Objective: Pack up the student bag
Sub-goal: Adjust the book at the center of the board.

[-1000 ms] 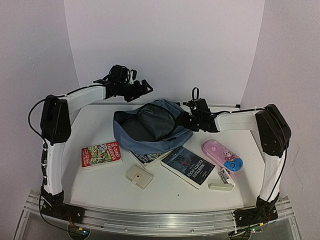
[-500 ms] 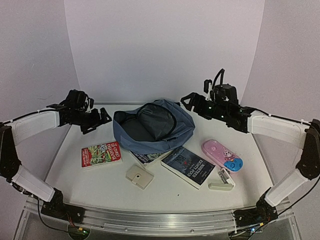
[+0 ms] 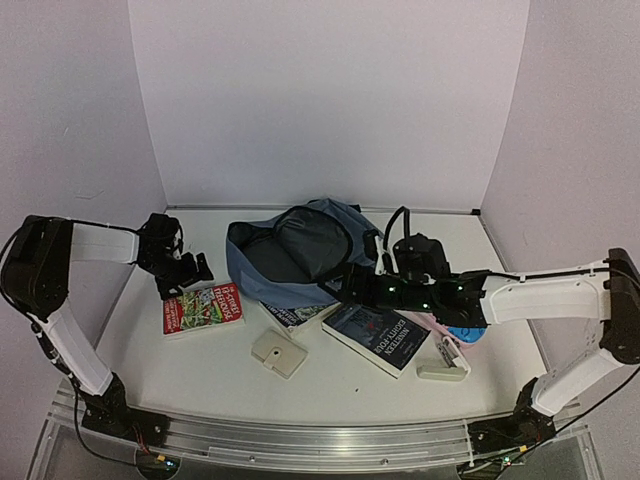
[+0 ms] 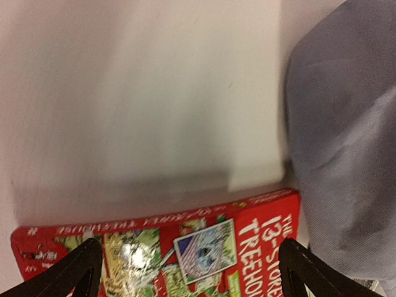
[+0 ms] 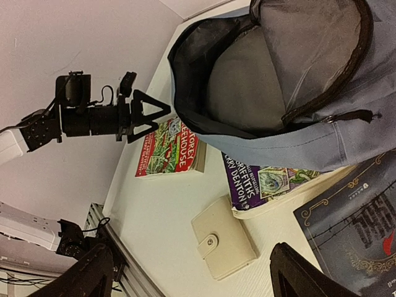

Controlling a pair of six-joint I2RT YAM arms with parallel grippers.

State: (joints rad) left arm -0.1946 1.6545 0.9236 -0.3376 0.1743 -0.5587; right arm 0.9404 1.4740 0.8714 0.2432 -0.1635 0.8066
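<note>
Nearest your edge of the table (image 3: 340,395), a small white stapler (image 3: 441,367) lies to the right and a cream wallet (image 3: 278,353) left of centre, well apart. Just behind them you have a dark book (image 3: 375,335) in the middle and a red book (image 3: 203,308) at the left. Your left gripper (image 3: 192,272) hangs low over the red book's far edge with its jaws spread wide — nothing between them; whether it touches the cover you cannot tell. Your right arm reaches in from the right, crossing over a pink case (image 3: 463,328) and the dark book's far corner. The right gripper (image 3: 340,285) stands wide too and holds nothing, its tips just beside the near edge of the bag (image 3: 300,250). A purple book (image 3: 293,314) lies half tucked under that edge. Farthest back, in the middle of the table, the bag lies slumped with its main zip undone — the mouth gapes toward you and shows the grey lining.
</note>
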